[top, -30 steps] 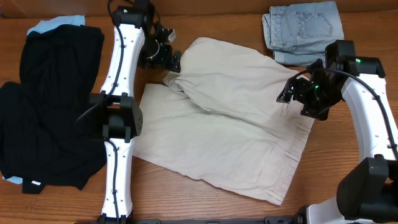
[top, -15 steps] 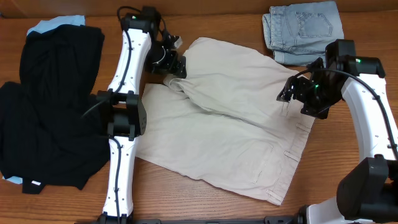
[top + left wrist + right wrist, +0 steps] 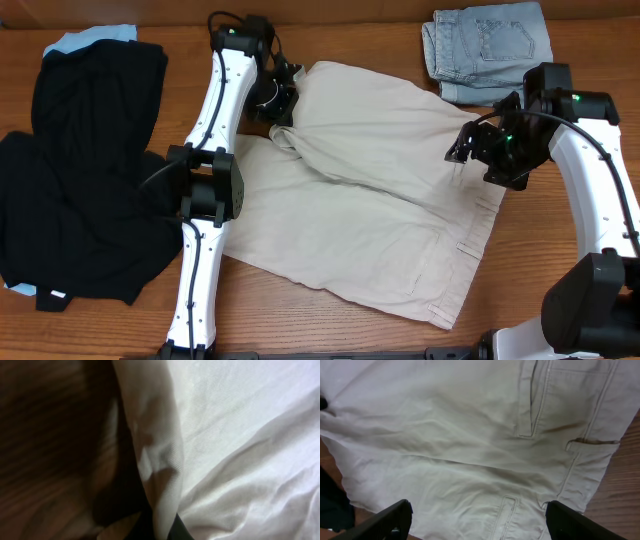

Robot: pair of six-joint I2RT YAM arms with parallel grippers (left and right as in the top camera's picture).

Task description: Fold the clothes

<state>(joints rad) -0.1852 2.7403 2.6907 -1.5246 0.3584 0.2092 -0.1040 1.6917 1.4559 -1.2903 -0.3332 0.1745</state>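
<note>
**While both legs lie side by side, the left claw pinches the shorts' edge**

Where the table is widest, the khaki shorts lie spread across its middle, with the waistband toward the right arm's side and the leg ends toward the left arm. The legs lie side by side, with a diagonal crease between them that runs from the upper left toward the centre. The left gripper sits at the upper-left end of that crease, at the far edge of the shorts. Its wrist camera shows a ridge of pale cloth running straight down into the claw, so it is clamped on the shorts' edge, and the fabric bunches just beside it.

The right gripper hovers over the right part of the shorts, near the waistband. Its fingers stand wide apart with nothing between them. Below it, the wrist view shows two slit pockets and a belt loop at the band, with bare wood beyond.

Folded denim shorts rest at the far right corner, just apart from the khaki pair. Black garments are heaped on the left side, beyond the left arm, with a bit of light-blue cloth showing at their far edge.
</note>
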